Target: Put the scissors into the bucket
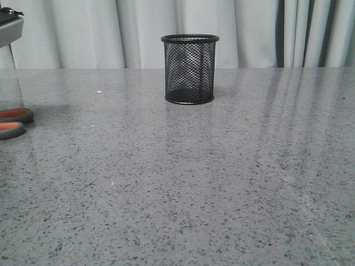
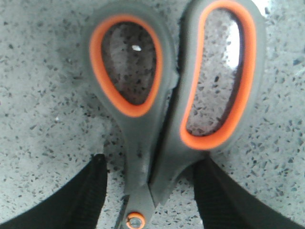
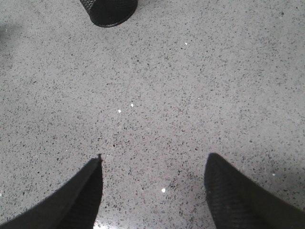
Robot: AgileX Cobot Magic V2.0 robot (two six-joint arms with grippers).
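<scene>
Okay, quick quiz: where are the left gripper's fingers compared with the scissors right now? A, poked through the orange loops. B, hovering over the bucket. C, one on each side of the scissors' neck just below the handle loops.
C: in the left wrist view the left gripper has a black finger on either side of the scissors, below the loops, with gaps showing.

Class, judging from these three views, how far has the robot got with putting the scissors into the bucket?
Nothing is finished: the bucket stands empty. In hand: the left hand straddles the scissors, which lie flat on the table, ungripped. Left: gripping, lifting, carrying and dropping in.
</scene>
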